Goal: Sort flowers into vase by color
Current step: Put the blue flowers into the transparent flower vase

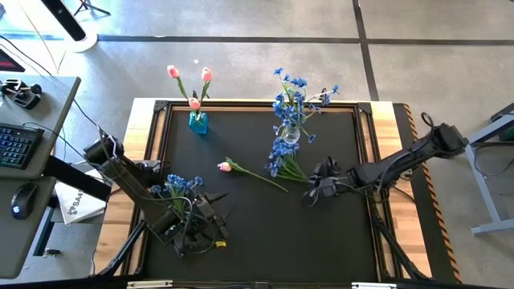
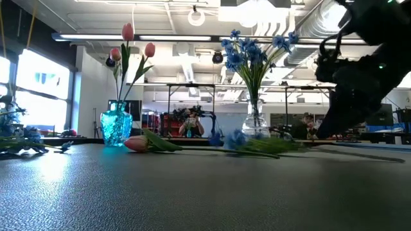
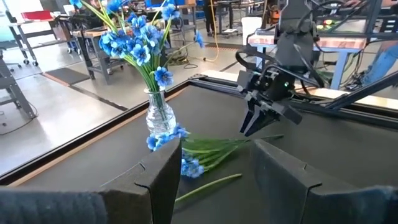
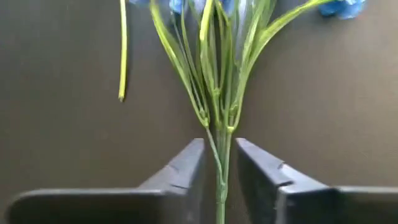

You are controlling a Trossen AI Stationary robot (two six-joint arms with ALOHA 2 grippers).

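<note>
Nearest the bottom edge of the high view, the left gripper [image 1: 218, 215] sits at lower left over the black counter [image 1: 257, 233], its fingers [image 3: 163, 180] spread apart and holding nothing; a blue bunch [image 1: 175, 186] lies beside that arm. Right of centre, the right gripper [image 1: 308, 190] is low on the counter at the stem end of a second loose blue bunch [image 1: 283, 159]; in its wrist view the stem [image 4: 221, 162] runs between the two fingers [image 4: 186, 165], which stand slightly apart on either side of it, so a firm grip cannot be told. Centre frame, a single pink tulip [image 1: 226, 166] lies flat with its stem trailing toward the right gripper. Farther back, upper centre, a clear vase [image 1: 291, 133] holds blue flowers, and at upper left a blue vase [image 1: 197, 122] holds three pink tulips. No legible writing shows on either vase.
</note>
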